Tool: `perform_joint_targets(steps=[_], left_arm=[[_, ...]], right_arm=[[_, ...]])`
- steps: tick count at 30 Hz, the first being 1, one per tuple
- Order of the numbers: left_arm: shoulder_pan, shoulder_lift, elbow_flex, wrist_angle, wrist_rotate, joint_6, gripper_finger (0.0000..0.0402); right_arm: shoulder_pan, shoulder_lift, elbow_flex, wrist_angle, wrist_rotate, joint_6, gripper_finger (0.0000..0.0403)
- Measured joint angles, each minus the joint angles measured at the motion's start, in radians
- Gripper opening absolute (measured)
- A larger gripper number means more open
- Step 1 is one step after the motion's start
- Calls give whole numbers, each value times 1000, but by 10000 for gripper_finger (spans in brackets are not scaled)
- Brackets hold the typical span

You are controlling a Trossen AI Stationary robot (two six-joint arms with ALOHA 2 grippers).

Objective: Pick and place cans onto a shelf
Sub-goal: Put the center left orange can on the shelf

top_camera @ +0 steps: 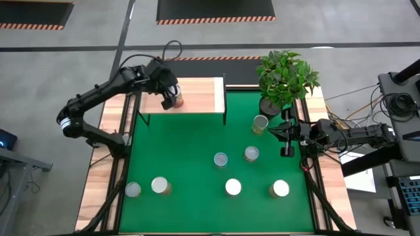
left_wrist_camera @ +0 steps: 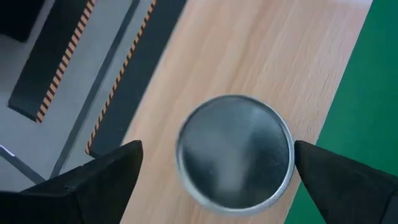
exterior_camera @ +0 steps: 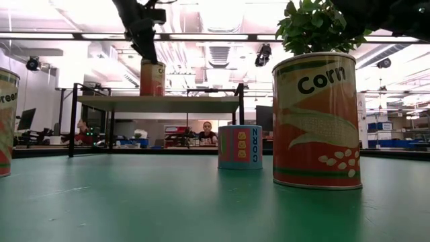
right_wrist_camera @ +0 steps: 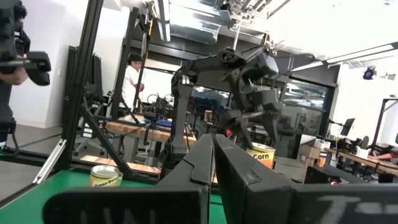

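One can (top_camera: 177,101) stands upright on the shelf's light wood top (top_camera: 203,95); in the low view this can (exterior_camera: 153,77) shows an orange label. My left gripper (top_camera: 170,96) is right above it and open. In the left wrist view its fingers (left_wrist_camera: 124,165) stand on either side of the can's silvery top (left_wrist_camera: 234,152), with a gap on one side and almost none on the other. Several more cans stand on the green mat, among them a corn can (exterior_camera: 314,121). My right gripper (top_camera: 287,151) is shut and empty at the mat's right side.
A potted plant (top_camera: 285,75) stands at the far right corner, close to a tan can (top_camera: 260,124). Other cans stand mid-mat (top_camera: 220,159) (top_camera: 251,154) and along the near edge (top_camera: 161,186) (top_camera: 233,187) (top_camera: 279,189). People show in the room behind the table.
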Motion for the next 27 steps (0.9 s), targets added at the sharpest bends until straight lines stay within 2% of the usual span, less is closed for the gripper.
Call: perform_joint_targets(steps=[5,8,11,13,16,23,25,27], left_arm=[[-8,-4,93,-31,25,-116,393],[-23,-8,101,-34,30,-180,390],[-37,-7,91,-70,30,-184,365],[-42,-7,84,-83,27,-175,334],[-41,-7,77,-87,24,-179,264],[-38,-6,69,-127,23,-164,39],[-38,-6,65,-136,23,-161,13],[-38,-6,57,-141,23,-159,22]], right_arm=[[0,0,0,0,0,0,9],[0,0,0,0,0,0,9],[0,0,0,0,0,4,9],[0,0,0,0,0,16,9],[0,0,0,0,0,21,9],[0,0,0,0,0,19,9],[0,0,0,0,0,19,9],[0,0,0,0,0,19,9]])
